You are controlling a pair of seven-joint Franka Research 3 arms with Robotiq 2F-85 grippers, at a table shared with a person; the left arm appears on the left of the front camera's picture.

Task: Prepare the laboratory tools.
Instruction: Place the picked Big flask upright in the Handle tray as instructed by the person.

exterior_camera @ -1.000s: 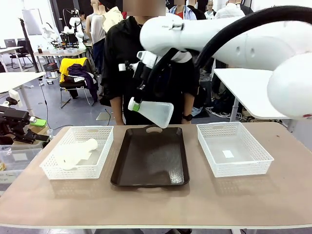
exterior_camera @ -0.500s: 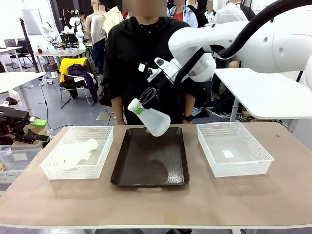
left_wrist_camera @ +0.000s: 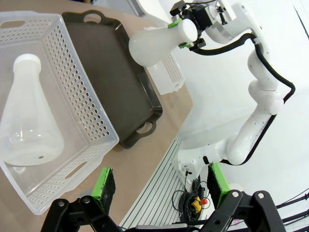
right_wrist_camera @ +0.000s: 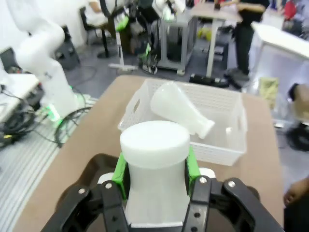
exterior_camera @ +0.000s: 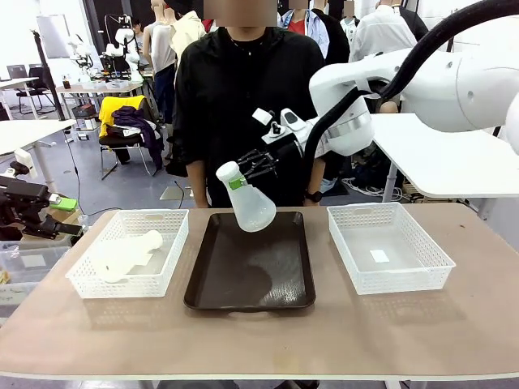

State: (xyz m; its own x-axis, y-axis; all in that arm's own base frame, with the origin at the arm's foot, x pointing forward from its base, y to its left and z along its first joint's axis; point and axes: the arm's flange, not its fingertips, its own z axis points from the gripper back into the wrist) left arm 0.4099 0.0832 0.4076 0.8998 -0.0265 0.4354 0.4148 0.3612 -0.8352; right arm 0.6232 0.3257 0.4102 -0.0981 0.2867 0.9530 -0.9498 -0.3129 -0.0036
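Observation:
One frosted-white conical flask (exterior_camera: pixel 253 207) hangs tilted over the far end of the dark tray (exterior_camera: pixel 280 293), neck up and to the left. My right gripper (exterior_camera: pixel 238 181) is shut on its neck. In the right wrist view the flask's neck (right_wrist_camera: pixel 154 162) sits between the green pads of that gripper (right_wrist_camera: pixel 155 170). A second flask (exterior_camera: pixel 122 255) lies on its side in the left white basket (exterior_camera: pixel 166 279). In the left wrist view that flask (left_wrist_camera: pixel 29 121) rests in the basket (left_wrist_camera: pixel 82 101), and my left gripper (left_wrist_camera: pixel 159 186) hovers open above the table edge beside it.
An empty white lattice basket (exterior_camera: pixel 422 275) stands right of the tray. A person in black (exterior_camera: pixel 243 105) stands at the far side of the table, behind the held flask. My right arm (exterior_camera: pixel 422 73) reaches in from the upper right.
The right wrist has turned, with its gripper still over the tray. The held flask has swung from lying sideways to base-down, still over the tray's far end. The left gripper and the basket flask are unmoved.

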